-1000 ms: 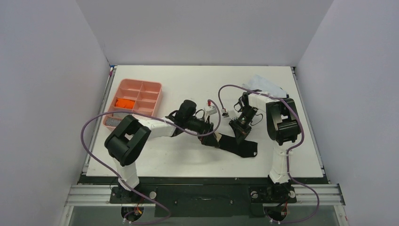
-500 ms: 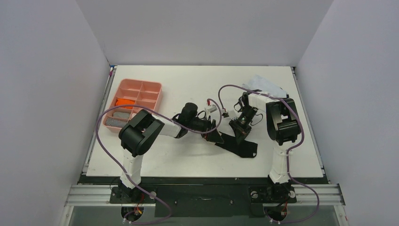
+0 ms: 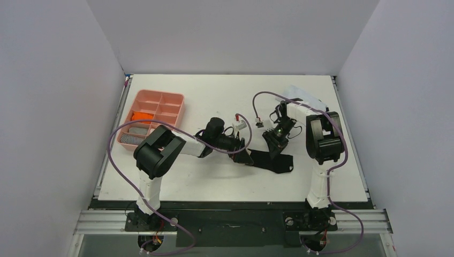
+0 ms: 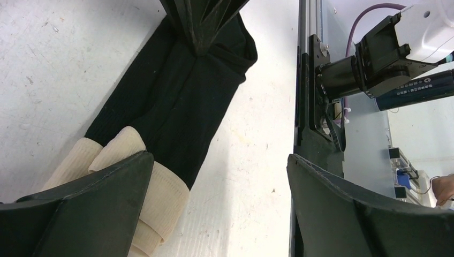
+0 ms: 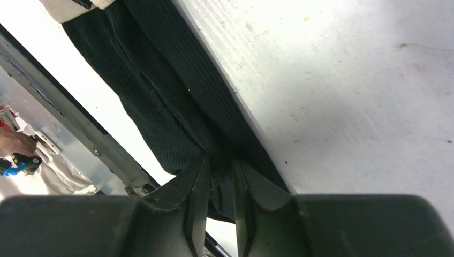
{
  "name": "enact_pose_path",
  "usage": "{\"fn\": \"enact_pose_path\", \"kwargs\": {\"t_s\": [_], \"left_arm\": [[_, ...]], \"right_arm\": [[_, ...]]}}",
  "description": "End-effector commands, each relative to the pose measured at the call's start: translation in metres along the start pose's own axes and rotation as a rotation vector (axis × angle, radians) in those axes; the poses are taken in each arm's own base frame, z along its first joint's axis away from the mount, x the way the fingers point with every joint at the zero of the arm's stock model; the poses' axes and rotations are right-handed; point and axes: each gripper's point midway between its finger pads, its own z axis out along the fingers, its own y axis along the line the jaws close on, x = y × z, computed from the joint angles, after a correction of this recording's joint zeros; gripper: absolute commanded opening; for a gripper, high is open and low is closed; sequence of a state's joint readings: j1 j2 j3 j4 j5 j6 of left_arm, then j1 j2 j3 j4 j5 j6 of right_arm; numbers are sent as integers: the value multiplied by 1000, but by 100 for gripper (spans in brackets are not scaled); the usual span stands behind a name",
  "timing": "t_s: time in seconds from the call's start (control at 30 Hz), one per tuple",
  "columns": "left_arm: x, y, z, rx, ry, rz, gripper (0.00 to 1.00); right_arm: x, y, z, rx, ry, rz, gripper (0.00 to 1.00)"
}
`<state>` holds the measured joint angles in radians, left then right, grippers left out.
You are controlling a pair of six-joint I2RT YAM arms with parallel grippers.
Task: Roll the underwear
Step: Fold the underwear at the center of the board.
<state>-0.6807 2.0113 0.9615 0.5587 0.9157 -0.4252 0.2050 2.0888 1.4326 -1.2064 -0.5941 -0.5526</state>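
Right gripper (image 5: 220, 163): just opening, letting go of black underwear (image 4: 176, 91) fold, now drawn farther back
Left gripper (image 4: 217, 158): spread wide above beige waistband (image 4: 128, 152)

In the left wrist view the black underwear (image 4: 176, 91) runs off the top edge. One finger (image 4: 80, 214) of the left gripper (image 4: 219, 160) hides part of its beige waistband (image 4: 120, 147). From above, that gripper covers most of the waistband. In the right wrist view a fold of the cloth goes down between the fingers of the right gripper (image 5: 220, 163), and its end is hidden. The orange underwear (image 3: 142, 116) in the pink tray (image 3: 179, 110) is too small to show any pattern. A gray thing (image 3: 127, 140) in the tray's near corner is too small to name. A pale thing (image 3: 300, 95) sits partly behind the right arm (image 3: 321, 136).
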Motion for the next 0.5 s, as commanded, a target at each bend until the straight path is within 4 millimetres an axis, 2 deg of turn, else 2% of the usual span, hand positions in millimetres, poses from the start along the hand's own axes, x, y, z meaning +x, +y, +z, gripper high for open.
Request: {"fn": "enact_pose_path", "kwargs": {"t_s": [0.0, 0.2, 0.47], "left_arm": [[20, 18, -6, -88, 49, -60, 97], [23, 17, -2, -91, 60, -56, 97], [21, 19, -2, -110, 45, -63, 98]], "right_arm": [[-12, -7, -19, 50, -57, -29, 22], [-14, -9, -34, 57, -92, -23, 30], [-9, -11, -57, 57, -124, -23, 33]]}}
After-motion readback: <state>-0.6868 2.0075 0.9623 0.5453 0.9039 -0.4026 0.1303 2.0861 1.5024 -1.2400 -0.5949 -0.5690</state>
